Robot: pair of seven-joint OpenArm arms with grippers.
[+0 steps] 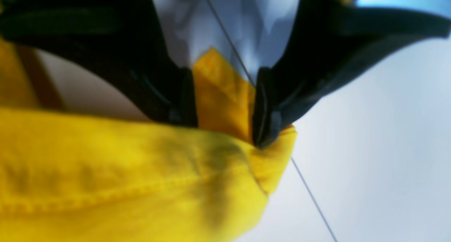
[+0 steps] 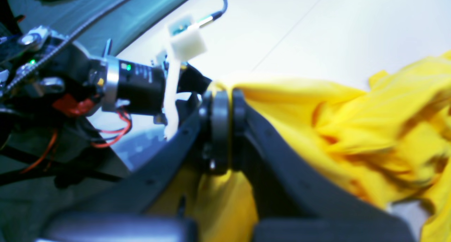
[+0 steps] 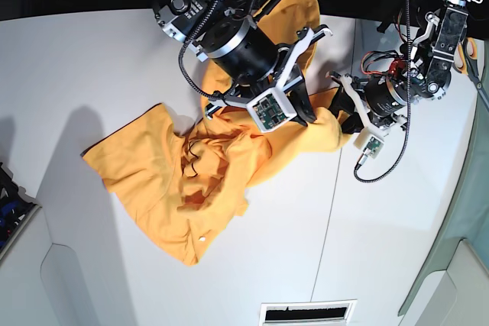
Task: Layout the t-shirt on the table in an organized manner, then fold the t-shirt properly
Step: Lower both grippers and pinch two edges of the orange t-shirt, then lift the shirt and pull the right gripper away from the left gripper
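Note:
The orange-yellow t-shirt (image 3: 168, 173) lies crumpled on the white table (image 3: 92, 59), with one part stretched up toward both grippers and another over the arm base at the back. My right gripper (image 3: 304, 116) is shut on a bunched edge of the shirt. In the right wrist view its fingertips (image 2: 222, 97) pinch yellow t-shirt cloth (image 2: 352, 129). Just to its right in the base view, my left gripper (image 3: 341, 117) meets the same stretched edge. The left wrist view shows its jaws (image 1: 225, 129) part open around a thick fold of the t-shirt (image 1: 105, 171) above the table (image 1: 387, 129).
A thin dark seam (image 3: 328, 211) runs down the table right of the shirt. A slotted vent (image 3: 306, 313) sits at the front edge. A dark bin (image 3: 11, 204) stands at the left edge, and a teal curtain (image 3: 466, 211) at the right. Cables (image 3: 397, 150) hang off the left arm.

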